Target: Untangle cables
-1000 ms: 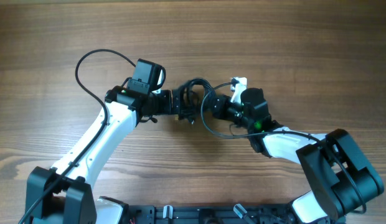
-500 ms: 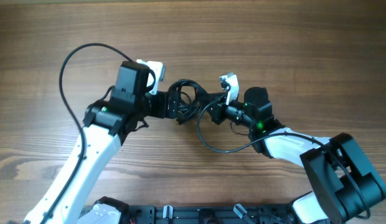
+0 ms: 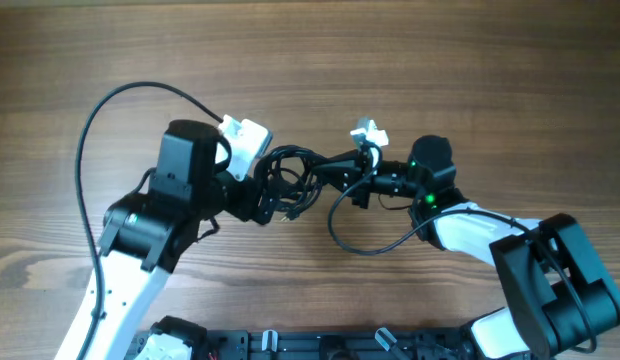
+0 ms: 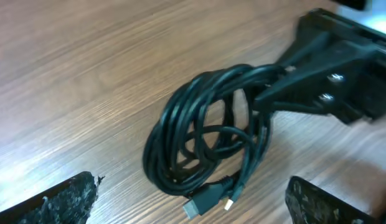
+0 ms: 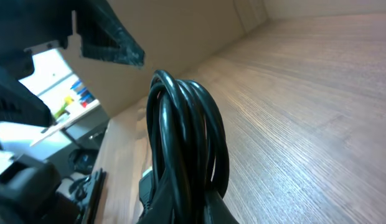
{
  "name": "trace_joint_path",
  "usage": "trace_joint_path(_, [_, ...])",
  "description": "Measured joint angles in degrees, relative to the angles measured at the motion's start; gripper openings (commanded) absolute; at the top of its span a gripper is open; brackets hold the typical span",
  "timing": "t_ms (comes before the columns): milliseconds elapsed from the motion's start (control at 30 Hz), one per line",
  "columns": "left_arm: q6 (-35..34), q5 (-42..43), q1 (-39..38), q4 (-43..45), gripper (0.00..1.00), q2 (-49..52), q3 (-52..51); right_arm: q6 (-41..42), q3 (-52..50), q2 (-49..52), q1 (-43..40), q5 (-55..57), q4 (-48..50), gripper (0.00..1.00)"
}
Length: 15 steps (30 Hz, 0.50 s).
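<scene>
The right tool [image 4: 268, 94] is clamped on the cables [image 4: 159, 149], its dark jaws pinching several strands together at one side of the coil. The left tool [image 3: 260, 203] stands with its fingers [image 4: 56, 202] spread wide and holding nothing. From that open tool the bundle lies straight ahead and close, roughly centred in the gap between the two fingers. The plug ends [image 4: 202, 202] dangle from the near edge of the coil toward it. Seen from overhead, the coil sits between the two tools. The held strands run roughly left to right along the line joining the tools, so the loops fan out from the right tool's pinch toward the left arm. That makes the left tool the free one and the nearer to the loose side of the coil. I'd judge the next move to be its move: come forward onto a loop or a plug end on the side opposite the pinch, then pull away along that same line. From the wrist views I can't say for sure whether the lowest loops rest on the table [image 4: 68, 93] or hang just above it. The wood around the coil shows nothing else.
</scene>
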Motion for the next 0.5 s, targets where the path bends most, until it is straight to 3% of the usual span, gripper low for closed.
trace_joint_path(200, [4.6,7.4,0.0,-3.9,1.00,-1.4,0.1,-0.7,0.0,-0.2,-0.6,-12.0,11.1,0.04])
trace_joint_path(500, [6.3,12.2,0.0,-4.8,1.00,-1.4,0.1,-0.7,0.0,-0.2,-0.6,-17.2,12.6,0.04])
